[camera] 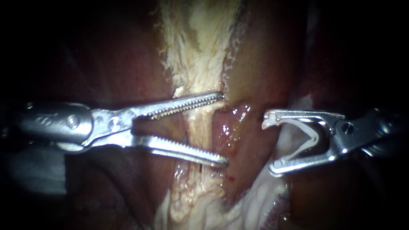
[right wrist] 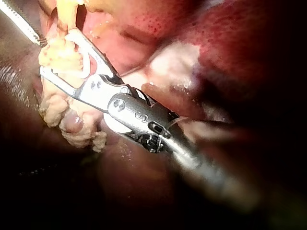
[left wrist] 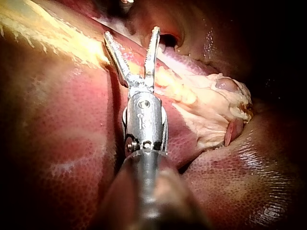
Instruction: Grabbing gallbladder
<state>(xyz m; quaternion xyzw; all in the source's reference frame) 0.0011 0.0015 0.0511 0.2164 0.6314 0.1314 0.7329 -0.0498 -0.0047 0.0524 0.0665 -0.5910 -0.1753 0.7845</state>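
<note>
Dark red liver [camera: 106, 59] lies all round. My left instrument [camera: 223, 128] holds its toothed jaws gaping, with a pale strand [camera: 200, 127] running between them. The tan gallbladder [camera: 260, 68] sits just beyond their tips, ungripped. My right instrument [camera: 270, 142] clasps a spread white clip [camera: 315, 138] between its jaws.

You will find a legible letter "S" on the left instrument [camera: 223, 128] and on the right instrument [camera: 270, 145], but none on the clip [camera: 314, 137] in its jaws.
</note>
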